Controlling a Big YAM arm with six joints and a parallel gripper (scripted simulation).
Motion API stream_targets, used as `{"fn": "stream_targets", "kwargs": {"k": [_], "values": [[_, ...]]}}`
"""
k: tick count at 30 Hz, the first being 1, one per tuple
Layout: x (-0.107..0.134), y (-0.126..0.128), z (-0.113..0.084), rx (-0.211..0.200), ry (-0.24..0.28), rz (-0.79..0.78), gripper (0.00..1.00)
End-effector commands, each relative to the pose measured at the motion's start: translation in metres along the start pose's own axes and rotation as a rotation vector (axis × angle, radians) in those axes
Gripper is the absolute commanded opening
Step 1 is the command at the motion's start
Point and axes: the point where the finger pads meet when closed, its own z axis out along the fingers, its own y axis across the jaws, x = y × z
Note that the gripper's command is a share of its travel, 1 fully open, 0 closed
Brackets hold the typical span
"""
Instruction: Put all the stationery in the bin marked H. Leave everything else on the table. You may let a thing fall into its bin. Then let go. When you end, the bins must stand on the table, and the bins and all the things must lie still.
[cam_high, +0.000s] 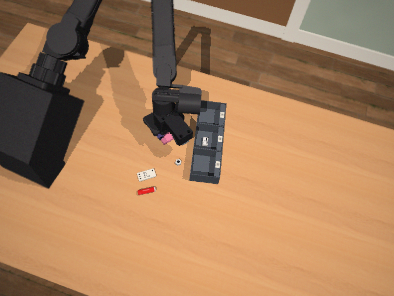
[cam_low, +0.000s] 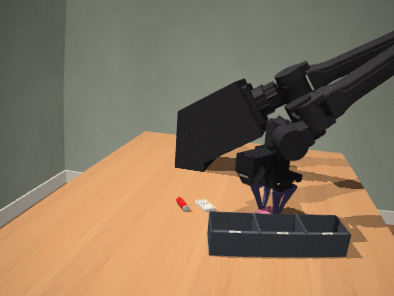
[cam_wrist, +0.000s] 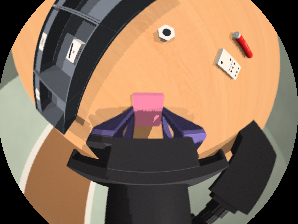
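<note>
My gripper (cam_high: 165, 136) (cam_low: 267, 206) (cam_wrist: 148, 109) is shut on a pink eraser (cam_high: 167, 138) (cam_low: 263, 211) (cam_wrist: 147, 106), low at the table top, just left of the bins. The dark row of three bins (cam_high: 204, 180) (cam_low: 280, 246) (cam_wrist: 100, 19) stands beside it; each bin has a small white label, too small to read. The middle bin holds a small white piece; the other two look empty. A red stick (cam_high: 147, 191) (cam_low: 182, 203) (cam_wrist: 245, 44) and a white domino-like tile (cam_high: 146, 174) (cam_low: 205, 205) (cam_wrist: 228, 63) lie on the table away from the gripper. A small white ring-shaped piece (cam_high: 177, 161) (cam_wrist: 165, 32) lies close to the bins.
The arm's large black base block (cam_high: 30, 125) (cam_low: 215, 125) stands at the table's left side. The table's far edge runs behind the bins, with wooden floor beyond it.
</note>
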Motion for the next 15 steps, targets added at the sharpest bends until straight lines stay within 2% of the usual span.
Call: {"fn": "stream_targets", "kwargs": {"k": [1,11,12,15], "values": [[-0.003,0.001,-0.002,-0.006,-0.011,0.006,0.34],[-0.003,0.001,-0.002,-0.006,-0.011,0.006,0.34],[-0.005,0.003,-0.012,-0.014,-0.023,0.004,0.34],[-0.009,0.008,-0.022,-0.020,-0.026,-0.007,0.34]]}}
